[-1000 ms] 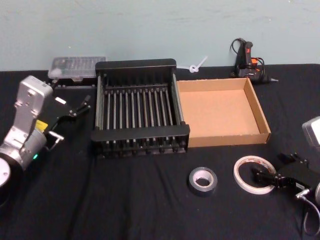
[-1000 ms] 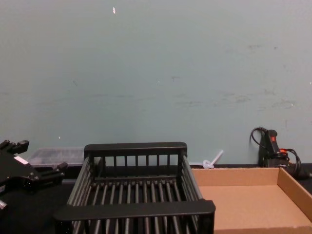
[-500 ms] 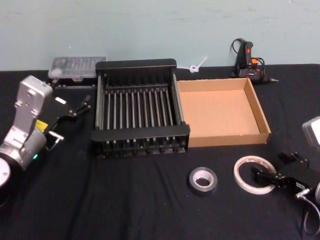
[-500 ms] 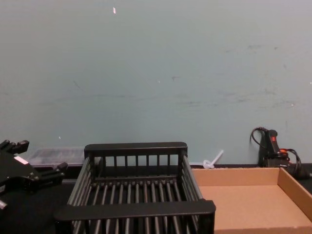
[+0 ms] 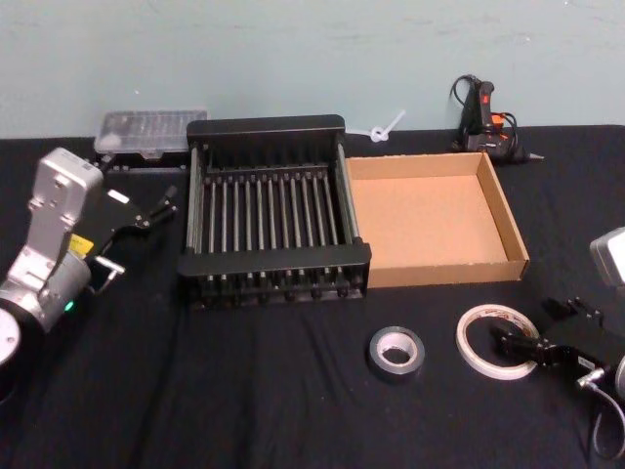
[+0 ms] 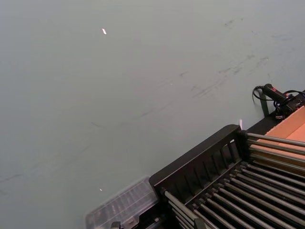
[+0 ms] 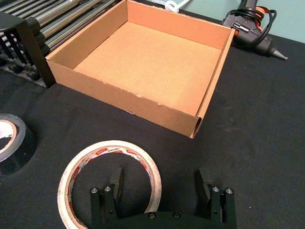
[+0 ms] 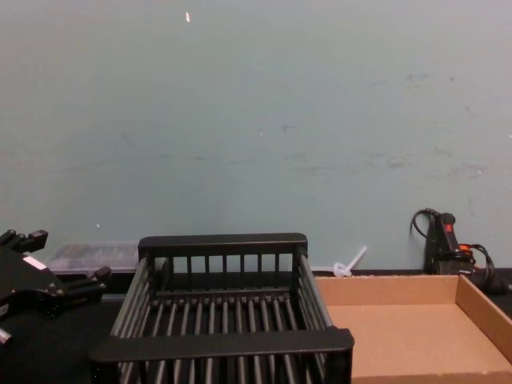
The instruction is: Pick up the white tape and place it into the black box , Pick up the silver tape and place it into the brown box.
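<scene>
The white tape [image 5: 478,330], a thin wide ring with red print inside, lies flat on the black cloth at the front right. My right gripper [image 5: 532,327] is open at its right side. In the right wrist view one finger [image 7: 116,179] is inside the white tape [image 7: 107,147] and the other stands outside it, so the ring's wall is between them with the gripper [image 7: 160,180] apart from it. The silver tape [image 5: 396,353] [image 7: 11,143] lies flat just left of the ring. Behind them the black box [image 5: 273,262] [image 8: 220,344] and the brown box [image 5: 449,269] [image 7: 138,102] stand side by side with nothing in them. My left gripper [image 5: 146,209] [image 8: 60,258] is open, left of the black box.
A clear plastic case [image 5: 151,132] [image 6: 125,205] lies behind the black box's left corner. A glue gun [image 5: 483,122] [image 7: 250,23] with its cord rests behind the brown box, and a white zip tie [image 5: 383,128] lies by the wall. Black cloth covers the table.
The right gripper is still at the white tape's edge. The tapes, the boxes and the left arm have not moved.
</scene>
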Robot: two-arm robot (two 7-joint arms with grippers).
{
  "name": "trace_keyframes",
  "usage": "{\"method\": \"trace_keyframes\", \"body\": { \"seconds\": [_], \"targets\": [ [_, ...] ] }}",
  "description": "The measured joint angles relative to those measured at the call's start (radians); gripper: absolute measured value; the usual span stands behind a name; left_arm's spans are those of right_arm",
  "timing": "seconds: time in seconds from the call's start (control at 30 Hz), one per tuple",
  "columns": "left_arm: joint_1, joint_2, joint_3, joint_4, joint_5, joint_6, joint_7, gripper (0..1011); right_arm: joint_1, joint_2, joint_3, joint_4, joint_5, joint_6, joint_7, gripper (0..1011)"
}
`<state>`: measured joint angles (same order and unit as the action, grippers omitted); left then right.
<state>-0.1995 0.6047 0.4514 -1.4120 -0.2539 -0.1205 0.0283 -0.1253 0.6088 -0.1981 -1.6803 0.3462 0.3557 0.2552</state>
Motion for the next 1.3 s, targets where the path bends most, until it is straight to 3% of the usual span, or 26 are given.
{"method": "trace_keyframes", "body": {
  "seconds": [0.47, 0.63, 1.3],
  "targets": [
    [0.0, 0.0, 0.0, 0.0, 0.0, 0.0, 0.0, 1001, 0.0, 0.001, -0.001, 0.0, 0.001, 0.0, -0.001, 1002],
    [0.0, 0.0, 0.0, 0.0, 0.0, 0.0, 0.0, 1001, 0.0, 0.001, -0.001, 0.0, 0.002, 0.0, -0.001, 941],
    [0.0, 0.0, 0.0, 0.0, 0.0, 0.0, 0.0, 1001, 0.0, 0.001, -0.001, 0.0, 0.002, 0.0, -0.001, 329]
  ]
}}
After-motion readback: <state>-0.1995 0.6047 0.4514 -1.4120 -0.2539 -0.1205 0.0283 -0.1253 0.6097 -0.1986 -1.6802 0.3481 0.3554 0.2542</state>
